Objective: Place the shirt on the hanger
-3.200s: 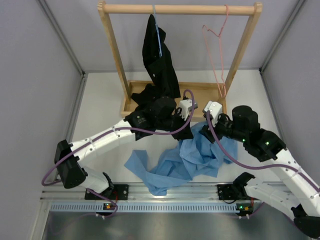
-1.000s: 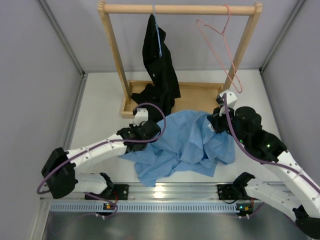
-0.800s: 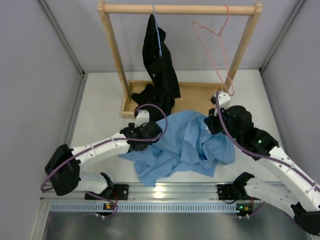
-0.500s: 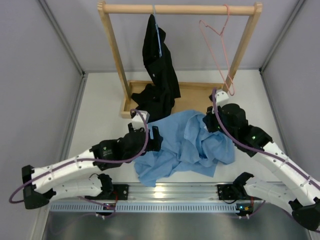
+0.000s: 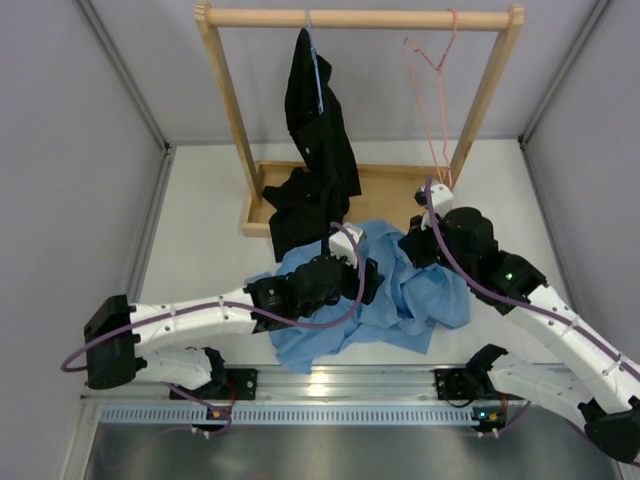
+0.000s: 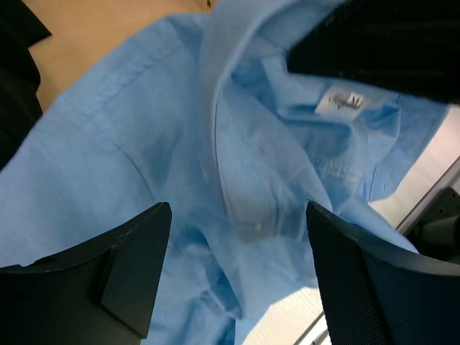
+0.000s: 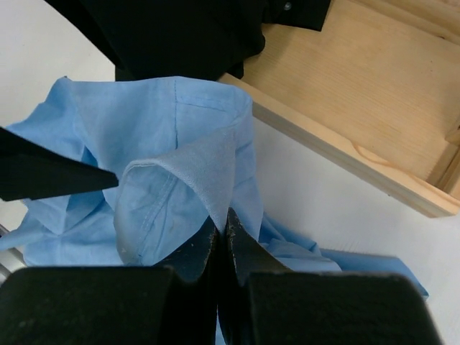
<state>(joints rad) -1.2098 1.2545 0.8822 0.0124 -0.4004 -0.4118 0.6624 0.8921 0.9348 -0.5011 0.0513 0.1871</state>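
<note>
Grey walls are seen around a white table. At the table's 12 o'clock edge a wooden rack is stood on a wooden base tray. The hanger, thin and pink, is hung by its hook from the rail toward 1 o'clock, and no clothing is carried on it. A black garment is draped from a thin blue hanger on the same rail toward 11 o'clock, with its lower end trailed onto the tray.

The shirt is spread crumpled on the table at the centre, between the two arms and just at 6 o'clock of the tray. In the left wrist view its collar and a white neck label are shown facing up.

The left gripper is held over the shirt's 9 o'clock half with its jaws set wide. Blue fabric is seen below and between the two fingers, but nothing is clamped. The right gripper is placed at the shirt's 12 o'clock edge. Its jaws are pressed together on a raised fold of the shirt, which in the right wrist view is pinched at the fingertips and drawn up from the table.
</note>
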